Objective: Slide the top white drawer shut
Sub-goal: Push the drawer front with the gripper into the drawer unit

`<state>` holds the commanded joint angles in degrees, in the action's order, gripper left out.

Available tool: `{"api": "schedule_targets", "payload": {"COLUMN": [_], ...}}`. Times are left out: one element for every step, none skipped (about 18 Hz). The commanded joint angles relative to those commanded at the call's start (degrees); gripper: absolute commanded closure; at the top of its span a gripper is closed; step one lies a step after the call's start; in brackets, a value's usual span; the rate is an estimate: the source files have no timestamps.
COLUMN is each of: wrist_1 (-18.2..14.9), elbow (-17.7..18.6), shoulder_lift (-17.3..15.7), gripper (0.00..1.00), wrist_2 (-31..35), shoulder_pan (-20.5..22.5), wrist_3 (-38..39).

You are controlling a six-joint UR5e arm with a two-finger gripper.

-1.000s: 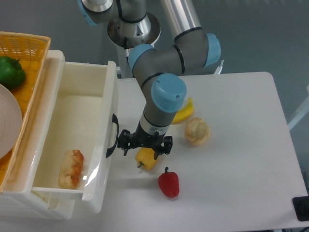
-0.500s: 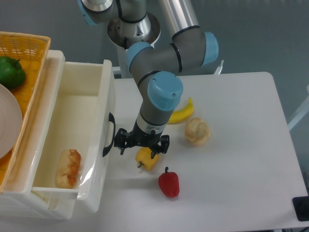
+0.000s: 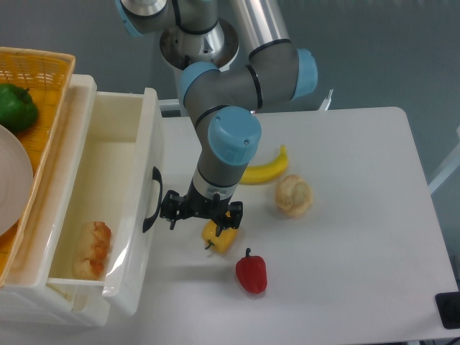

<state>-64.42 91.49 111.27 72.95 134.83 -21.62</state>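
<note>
The top white drawer (image 3: pixel 108 136) stands partly pulled out of the cabinet at the left, a glossy cream tray with a curved black handle (image 3: pixel 152 199) on its front panel. A bread roll (image 3: pixel 90 249) lies inside near its front corner. My gripper (image 3: pixel 200 213) hangs low over the table just right of the front panel, level with the handle, its left fingertip (image 3: pixel 171 213) close to the panel. The fingers are spread apart with nothing between them.
A yellow pepper (image 3: pixel 219 236) lies right under the gripper, a red pepper (image 3: pixel 251 272) in front of it. A banana (image 3: pixel 263 169) and a round bun (image 3: pixel 293 195) sit to the right. An orange basket (image 3: pixel 43 79) with a green pepper (image 3: pixel 16 106) tops the cabinet.
The gripper has moved left and the drawer's front panel has slid left with it, into the cabinet. The bread roll inside shifted left too.
</note>
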Motion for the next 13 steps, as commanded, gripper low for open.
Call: {"api": "schedule_targets", "payload": {"wrist_1": [0.0, 0.09, 0.0, 0.0, 0.0, 0.0, 0.0, 0.0, 0.09, 0.0, 0.09, 0.09, 0.09], "elbow": [0.0, -0.09, -0.09, -0.09, -0.09, 0.0, -0.09, -0.09, -0.09, -0.09, -0.17, -0.18, -0.18], "shoulder_lift": [0.0, -0.09, -0.17, -0.35, -0.35, -0.44, -0.44, -0.44, -0.44, -0.44, -0.44, -0.53, -0.53], "gripper": [0.0, 0.0, 0.0, 0.0, 0.0, 0.0, 0.0, 0.0, 0.0, 0.0, 0.0, 0.0, 0.0], "wrist_2": [-0.09, -0.09, 0.0, 0.0, -0.09, -0.09, -0.09, 0.0, -0.09, -0.09, -0.09, -0.09, 0.0], "shoulder_pan": [-0.09, -0.44, -0.88, -0.97, -1.05, -1.23, -1.75, -2.02, -2.11, -2.2, -2.72, -3.07, -3.25], "wrist_3": [0.0, 0.09, 0.18, 0.44, 0.44, 0.44, 0.44, 0.44, 0.53, 0.62, 0.79, 1.4, 2.02]}}
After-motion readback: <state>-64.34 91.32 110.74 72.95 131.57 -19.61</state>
